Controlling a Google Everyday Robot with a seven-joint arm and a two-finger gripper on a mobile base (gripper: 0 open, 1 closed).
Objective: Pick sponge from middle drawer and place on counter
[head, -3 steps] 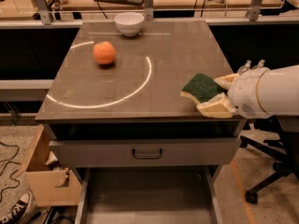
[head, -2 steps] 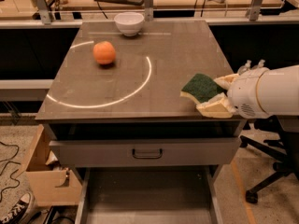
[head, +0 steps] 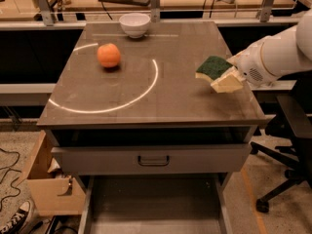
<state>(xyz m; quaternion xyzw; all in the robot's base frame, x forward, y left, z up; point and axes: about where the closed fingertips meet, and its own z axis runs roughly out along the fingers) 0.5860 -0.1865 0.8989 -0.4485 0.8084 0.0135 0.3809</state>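
Observation:
The sponge (head: 213, 65), dark green over pale yellow foam, is held just above the right part of the counter (head: 161, 101). My gripper (head: 229, 72) comes in from the right on a white arm and is shut on the sponge's right end. One pale finger (head: 227, 83) shows below it and one behind it. The middle drawer (head: 156, 204) stands pulled open at the bottom of the view, and its grey floor is bare.
An orange fruit (head: 108, 55) and a white bowl (head: 135, 23) sit on the counter's far left part. A closed grey drawer front with a dark handle (head: 153, 160) is above the open drawer. A cardboard box (head: 48, 189) stands at the left and an office chair (head: 287, 130) at the right.
My gripper with the sponge has risen and moved a little farther back over the counter's right side. The fruit and bowl have not moved.

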